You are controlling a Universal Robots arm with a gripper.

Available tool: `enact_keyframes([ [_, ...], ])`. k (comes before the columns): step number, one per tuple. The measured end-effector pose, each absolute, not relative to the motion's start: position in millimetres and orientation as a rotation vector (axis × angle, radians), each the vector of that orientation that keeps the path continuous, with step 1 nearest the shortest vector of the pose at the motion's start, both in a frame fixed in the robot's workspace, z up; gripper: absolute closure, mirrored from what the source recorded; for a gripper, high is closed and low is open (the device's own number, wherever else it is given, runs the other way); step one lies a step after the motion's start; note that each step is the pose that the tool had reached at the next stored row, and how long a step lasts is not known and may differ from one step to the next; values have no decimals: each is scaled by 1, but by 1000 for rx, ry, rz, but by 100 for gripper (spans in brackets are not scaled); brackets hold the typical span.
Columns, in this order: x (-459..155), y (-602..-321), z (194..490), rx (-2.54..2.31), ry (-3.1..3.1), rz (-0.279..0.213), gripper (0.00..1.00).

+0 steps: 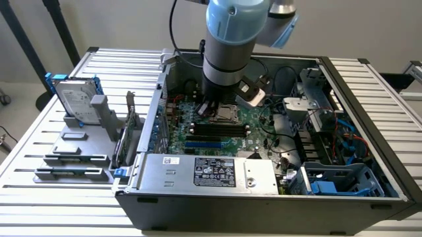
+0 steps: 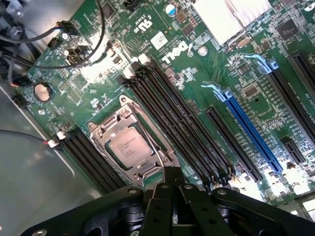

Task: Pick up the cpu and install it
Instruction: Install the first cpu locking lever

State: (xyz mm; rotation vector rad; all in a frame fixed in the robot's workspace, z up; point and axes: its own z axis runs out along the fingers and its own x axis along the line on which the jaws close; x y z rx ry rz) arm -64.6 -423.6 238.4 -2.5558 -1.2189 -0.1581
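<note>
On the green motherboard [image 2: 88, 88], white DELL lettering [image 2: 176, 51] sits at one o'clock of the socketed cpu [image 2: 129, 146]; the hand [image 2: 172, 179], fingers together and empty, hovers beside it.

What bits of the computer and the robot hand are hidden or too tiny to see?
- Exterior view: the arm covers the gripper's fingertips and part of the motherboard.
- Wrist view: the print on the cpu in its socket is too small to read.
- Wrist view: the gripper's lower part is cut off by the picture edge.
- Exterior view: the hard drive's label is unreadable.
</note>
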Motion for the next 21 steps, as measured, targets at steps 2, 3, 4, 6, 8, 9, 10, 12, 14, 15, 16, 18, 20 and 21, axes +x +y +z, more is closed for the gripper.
enact_keyframes([
  [2, -66, -424, 235, -2560, -1220, -156, 89],
  [3, -67, -424, 234, -2561, -1221, -155, 89],
  [4, -68, -424, 232, -2562, -1221, -154, 89],
  [6, -70, -424, 228, -2563, -1222, -154, 89],
  [8, -71, -424, 224, -2563, -1222, -154, 89],
  [9, -72, -423, 223, -2563, -1222, -154, 89],
  [10, -73, -423, 221, -2563, -1222, -154, 89],
  [12, -74, -423, 217, -2563, -1222, -153, 89],
  [14, -75, -422, 214, -2563, -1223, -153, 89],
  [15, -75, -421, 213, -2562, -1223, -153, 89],
  [16, -76, -420, 212, -2562, -1223, -153, 89],
  [18, -77, -417, 211, -2562, -1224, -153, 89],
  [20, -77, -415, 211, -2562, -1225, -153, 89],
  [21, -78, -415, 210, -2561, -1225, -153, 89],
])
